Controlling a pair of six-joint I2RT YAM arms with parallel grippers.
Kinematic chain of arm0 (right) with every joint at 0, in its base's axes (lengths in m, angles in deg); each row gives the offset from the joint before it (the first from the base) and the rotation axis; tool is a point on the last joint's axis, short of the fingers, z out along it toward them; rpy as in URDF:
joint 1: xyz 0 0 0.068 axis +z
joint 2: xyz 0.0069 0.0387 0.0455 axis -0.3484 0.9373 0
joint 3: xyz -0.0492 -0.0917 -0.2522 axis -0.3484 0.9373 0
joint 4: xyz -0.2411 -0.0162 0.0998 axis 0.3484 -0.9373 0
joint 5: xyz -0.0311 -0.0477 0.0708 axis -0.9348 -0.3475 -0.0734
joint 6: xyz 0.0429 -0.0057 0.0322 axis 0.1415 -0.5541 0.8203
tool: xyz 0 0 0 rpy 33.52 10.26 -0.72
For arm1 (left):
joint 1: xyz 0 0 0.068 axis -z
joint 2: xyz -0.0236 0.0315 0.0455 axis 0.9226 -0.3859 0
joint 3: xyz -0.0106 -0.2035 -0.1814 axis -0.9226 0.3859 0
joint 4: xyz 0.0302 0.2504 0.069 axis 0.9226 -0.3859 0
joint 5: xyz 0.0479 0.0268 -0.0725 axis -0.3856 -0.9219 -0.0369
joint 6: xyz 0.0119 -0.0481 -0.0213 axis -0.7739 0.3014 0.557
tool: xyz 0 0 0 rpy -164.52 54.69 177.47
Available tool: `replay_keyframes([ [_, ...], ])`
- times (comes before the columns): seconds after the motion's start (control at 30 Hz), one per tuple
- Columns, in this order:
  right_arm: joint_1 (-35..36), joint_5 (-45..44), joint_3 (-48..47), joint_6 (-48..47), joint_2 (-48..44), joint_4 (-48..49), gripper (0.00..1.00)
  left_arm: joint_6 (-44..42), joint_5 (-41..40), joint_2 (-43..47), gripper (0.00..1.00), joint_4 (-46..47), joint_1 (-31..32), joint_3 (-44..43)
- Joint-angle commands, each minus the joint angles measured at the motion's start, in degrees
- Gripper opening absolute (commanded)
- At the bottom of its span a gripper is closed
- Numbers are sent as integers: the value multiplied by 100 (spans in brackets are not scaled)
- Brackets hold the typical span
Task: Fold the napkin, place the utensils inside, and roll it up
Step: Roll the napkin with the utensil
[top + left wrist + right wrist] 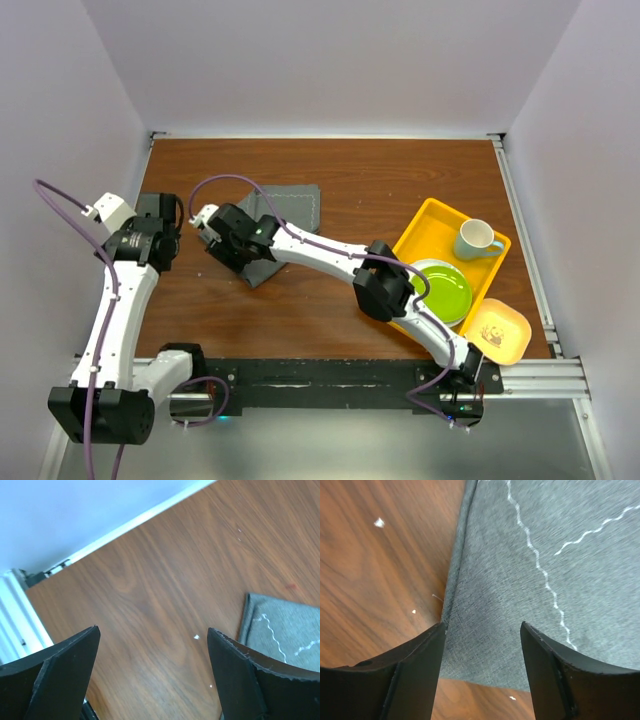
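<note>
The napkin (290, 210) lies folded on the wooden table, dark grey with a pale wavy stitched line (540, 565). My right gripper (222, 243) reaches across to the napkin's left edge. In the right wrist view its gripper (482, 630) is open, the fingers apart over the cloth's near corner, the left fingertip (432, 640) at the cloth's edge. My left gripper (176, 236) hangs to the left of the napkin. It is open over bare wood (152, 645), with a napkin corner (285, 630) to its right. The utensils are out of view.
A yellow tray (428, 225) at the right holds a pale mug (478, 240) and a green plate (445, 290). A small yellow dish (497, 330) sits by the tray's near corner. White walls close in the table at back and sides.
</note>
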Motion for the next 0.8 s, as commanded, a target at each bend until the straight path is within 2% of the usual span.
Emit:
replay_keyframes([
  [0.0,96,101,-251,9,-77,166,67,391,-567,-91,96,-281,-44,-299],
  [0.17,149,180,-462,62,196,227,67,435,-356,-109,96,-272,-53,-299],
  [0.27,158,198,-542,53,353,227,64,426,-426,22,96,-307,-53,-264],
  [0.4,166,180,-533,53,451,297,64,514,-610,58,96,-422,-53,-229],
  [0.47,166,145,-516,36,495,333,65,470,-637,15,100,-430,-53,-185],
  [0.77,166,171,-358,53,723,500,66,409,-681,23,100,-439,-53,-149],
])
